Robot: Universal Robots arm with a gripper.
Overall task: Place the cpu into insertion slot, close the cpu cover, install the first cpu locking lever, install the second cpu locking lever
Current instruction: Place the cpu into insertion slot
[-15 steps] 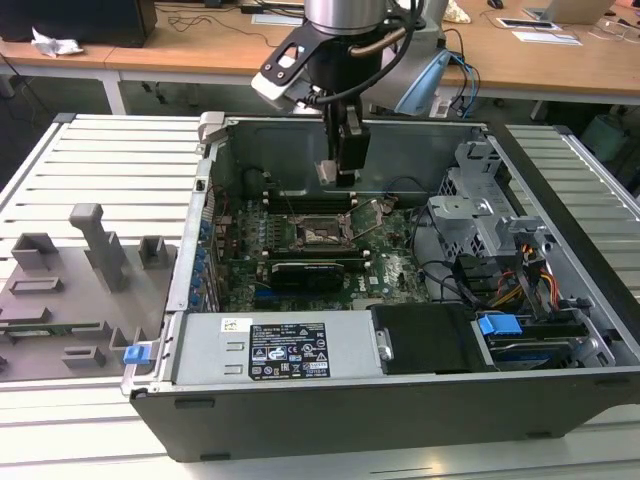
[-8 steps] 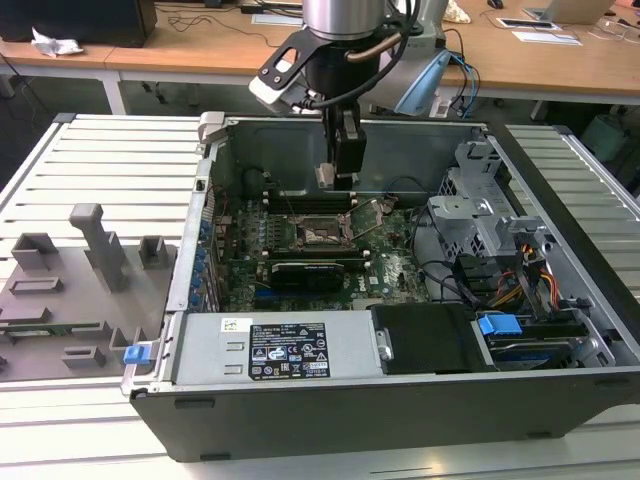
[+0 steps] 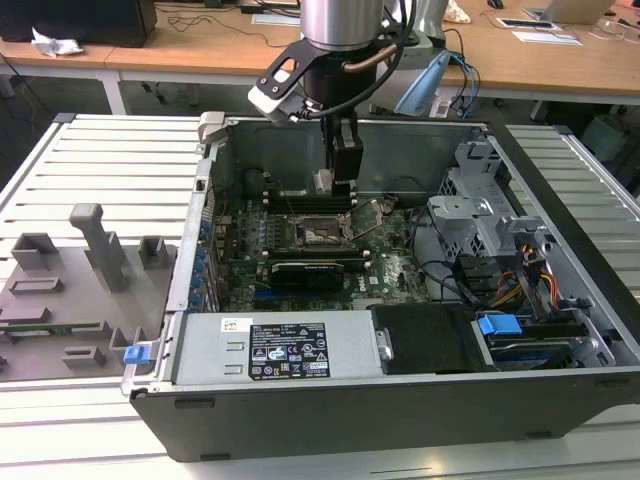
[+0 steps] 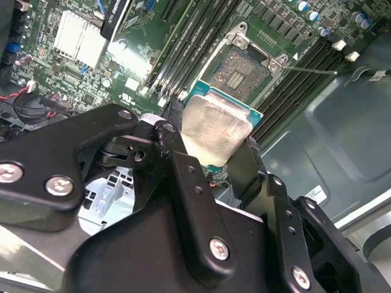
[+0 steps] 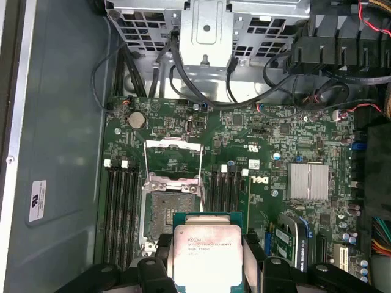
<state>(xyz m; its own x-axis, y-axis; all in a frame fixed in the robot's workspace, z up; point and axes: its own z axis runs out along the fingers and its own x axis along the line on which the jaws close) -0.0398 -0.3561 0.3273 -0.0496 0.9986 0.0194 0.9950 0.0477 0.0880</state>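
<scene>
My gripper reaches down into the open computer case and is shut on the cpu, a pale silvery square chip held by two opposite edges between black fingers. The cpu hangs above the green board, beside and partly over the insertion slot, without touching it. The insertion slot lies bare, its dark pin field showing. The cpu cover stands swung open on the slot's right side in the exterior view. A thin wire locking lever sticks out from the socket, unlatched.
Memory slots flank the socket on both sides. A long black card lies just in front of it, a finned heat sink nearby. The metal drive cage and cables crowd the exterior view's right. A grey fixture plate sits outside the case.
</scene>
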